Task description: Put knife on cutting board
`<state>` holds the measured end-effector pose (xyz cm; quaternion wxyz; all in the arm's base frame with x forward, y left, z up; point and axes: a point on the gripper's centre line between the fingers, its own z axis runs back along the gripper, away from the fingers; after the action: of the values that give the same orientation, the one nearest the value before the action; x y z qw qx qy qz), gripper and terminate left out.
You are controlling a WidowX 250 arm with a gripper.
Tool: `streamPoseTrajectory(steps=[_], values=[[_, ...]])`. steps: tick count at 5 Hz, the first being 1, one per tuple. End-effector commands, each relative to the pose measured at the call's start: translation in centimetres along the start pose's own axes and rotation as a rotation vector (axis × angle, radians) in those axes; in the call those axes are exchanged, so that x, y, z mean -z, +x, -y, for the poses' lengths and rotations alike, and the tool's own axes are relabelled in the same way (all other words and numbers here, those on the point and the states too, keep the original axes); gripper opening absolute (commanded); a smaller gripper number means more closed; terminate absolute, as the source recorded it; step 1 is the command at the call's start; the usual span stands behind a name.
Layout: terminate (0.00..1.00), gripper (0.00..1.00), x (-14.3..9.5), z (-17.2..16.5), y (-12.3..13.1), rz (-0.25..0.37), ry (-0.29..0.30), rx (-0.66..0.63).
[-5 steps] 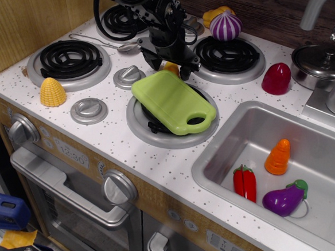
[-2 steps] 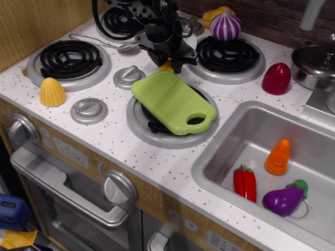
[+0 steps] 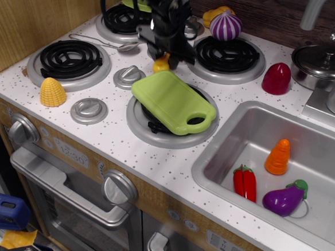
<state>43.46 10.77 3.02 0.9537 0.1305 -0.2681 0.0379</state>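
We see the gripper (image 3: 164, 55) just behind the far edge of the cutting board (image 3: 172, 101), closed on the knife (image 3: 161, 63), whose yellow tip pokes out below the black fingers. It looks lifted off the stovetop, though we cannot confirm clearance. The board is bare. Pickup seems done; carrying over the board and release remain.
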Motion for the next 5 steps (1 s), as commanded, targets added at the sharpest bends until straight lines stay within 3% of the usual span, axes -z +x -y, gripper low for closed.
streamPoseTrajectory(steps=[1,3,5], values=[[0.0,0.0,-6.5,-1.2,4.3,0.114,0.129,0.027],[0.0,0.0,-9.6,0.4,2.0,0.019,0.125,-0.092],[0.0,0.0,-10.5,3.3,-1.5,-0.019,0.095,-0.209]])
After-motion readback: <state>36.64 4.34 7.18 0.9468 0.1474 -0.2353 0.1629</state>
